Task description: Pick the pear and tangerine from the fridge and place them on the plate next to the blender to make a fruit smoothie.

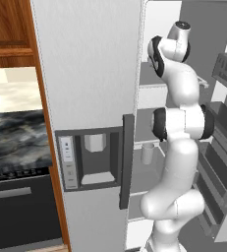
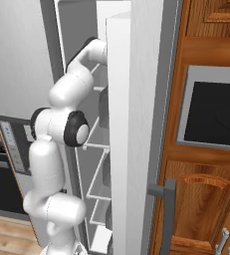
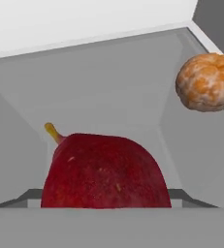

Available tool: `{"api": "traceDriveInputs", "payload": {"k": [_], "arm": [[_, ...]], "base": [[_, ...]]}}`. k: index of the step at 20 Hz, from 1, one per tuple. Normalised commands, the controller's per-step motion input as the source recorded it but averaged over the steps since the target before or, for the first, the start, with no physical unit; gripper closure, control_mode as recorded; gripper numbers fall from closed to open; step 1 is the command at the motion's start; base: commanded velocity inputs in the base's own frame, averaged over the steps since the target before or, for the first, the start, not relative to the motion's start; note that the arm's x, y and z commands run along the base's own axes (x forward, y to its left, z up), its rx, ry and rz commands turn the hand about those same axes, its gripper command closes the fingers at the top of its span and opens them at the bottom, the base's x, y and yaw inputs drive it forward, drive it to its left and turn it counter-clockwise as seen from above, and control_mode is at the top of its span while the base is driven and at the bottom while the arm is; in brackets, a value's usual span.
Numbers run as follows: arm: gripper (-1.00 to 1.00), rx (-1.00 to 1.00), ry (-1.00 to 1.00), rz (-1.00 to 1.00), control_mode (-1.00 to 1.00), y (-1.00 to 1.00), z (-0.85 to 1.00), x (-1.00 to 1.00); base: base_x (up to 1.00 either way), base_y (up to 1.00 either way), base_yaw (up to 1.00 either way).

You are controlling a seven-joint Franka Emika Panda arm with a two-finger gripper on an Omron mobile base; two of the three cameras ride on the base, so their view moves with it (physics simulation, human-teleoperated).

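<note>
A dark red pear (image 3: 106, 172) with a yellow stem lies very close to the hand camera, low in the middle of the hand view. It is held between my gripper's fingers above a pale grey shelf (image 3: 108, 87) inside the fridge (image 1: 85, 74). The tangerine (image 3: 206, 81) sits farther back, to the pear's upper right, near the shelf's corner. My arm (image 1: 176, 74) reaches up into the open upper compartment, and its hand is hidden behind the fridge wall. The plate and the blender are out of view.
The fridge's open door (image 2: 131, 124) stands at my right, its bins (image 1: 223, 147) beside the arm. A pale cup (image 1: 147, 153) stands on a lower shelf. A black oven front (image 1: 16, 206) is at the left, and wooden cabinets with a wall oven (image 2: 216, 107) at the right.
</note>
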Motion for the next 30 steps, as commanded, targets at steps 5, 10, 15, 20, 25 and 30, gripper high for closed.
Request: {"api": "traceDriveInputs", "payload": {"k": [5,10,15,20,25,30], "arm": [[1.0,0.0,-0.17,0.0,-1.0,0.0,0.0,-0.53],[1.0,0.0,-0.24,0.01,-1.0,0.0,0.0,-0.93],[1.0,0.0,-0.31,0.01,-1.0,0.1,0.05,-1.0],[1.0,-0.01,-0.19,0.0,-1.0,0.24,0.39,-1.0],[1.0,0.0,-0.01,0.0,-1.0,0.48,0.49,-1.0],[1.0,0.0,0.15,0.0,-1.0,0.34,0.26,-1.0]], "base": [[0.0,0.0,0.0],[0.0,0.0,0.0],[0.0,0.0,0.0],[0.0,0.0,0.0],[0.0,0.0,0.0],[0.0,0.0,0.0]]}}
